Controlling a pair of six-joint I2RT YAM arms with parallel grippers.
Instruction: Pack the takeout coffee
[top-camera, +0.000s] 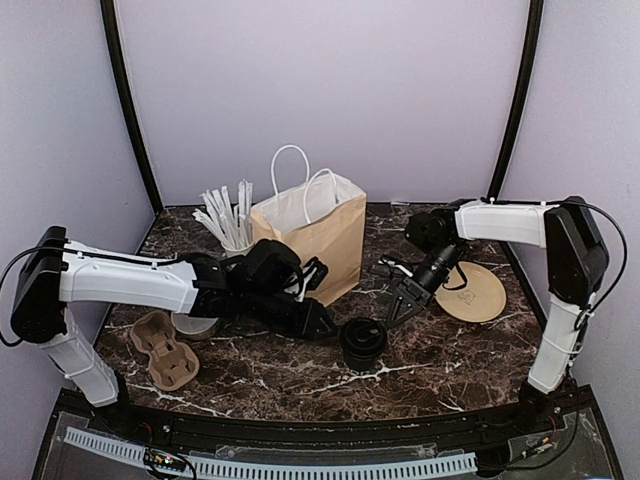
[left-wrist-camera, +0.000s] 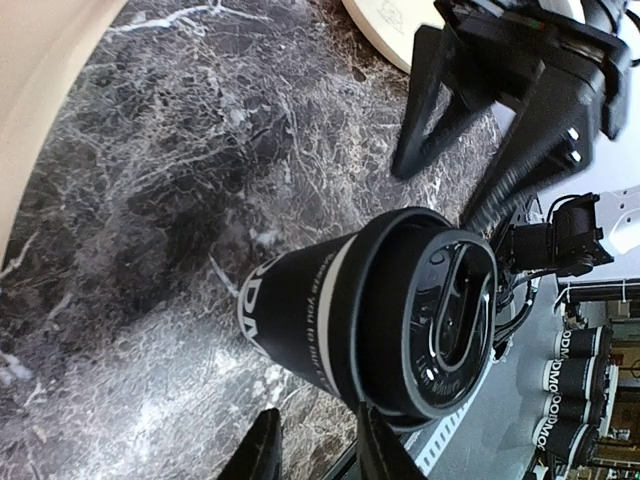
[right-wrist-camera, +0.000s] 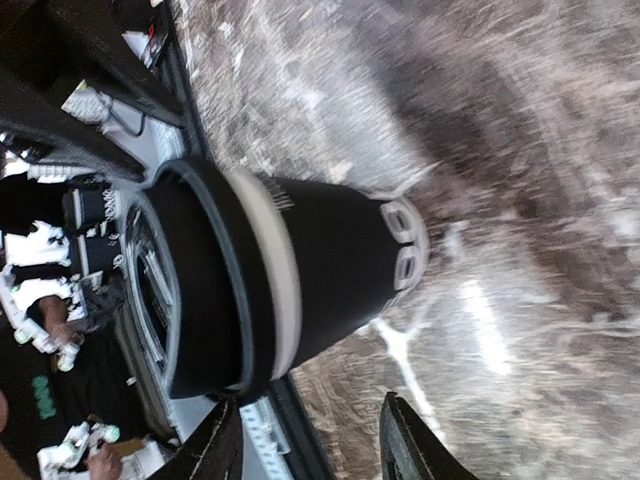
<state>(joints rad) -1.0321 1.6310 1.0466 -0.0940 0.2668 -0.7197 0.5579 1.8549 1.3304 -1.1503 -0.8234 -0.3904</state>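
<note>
The takeout coffee (top-camera: 362, 342) is a short black cup with a black lid, standing upright on the marble table (top-camera: 440, 360) in front of the brown paper bag (top-camera: 318, 232). My left gripper (top-camera: 325, 322) sits just left of it, low over the table. In the left wrist view the cup (left-wrist-camera: 330, 315) lies ahead of my open left gripper (left-wrist-camera: 320, 455), its lid rim by one finger (left-wrist-camera: 385, 450), with nothing between the jaws. My right gripper (top-camera: 396, 313) hangs just right of the cup. It is open (right-wrist-camera: 312, 450), with the cup (right-wrist-camera: 300, 270) in front of it, not between the fingers.
A white cup of white sticks (top-camera: 230, 225) stands left of the bag. A brown pulp cup carrier (top-camera: 165, 350) and a white bowl (top-camera: 195, 325) lie at the front left. A round tan disc (top-camera: 480, 292) lies under the right arm. The bag's mouth is open, handles up.
</note>
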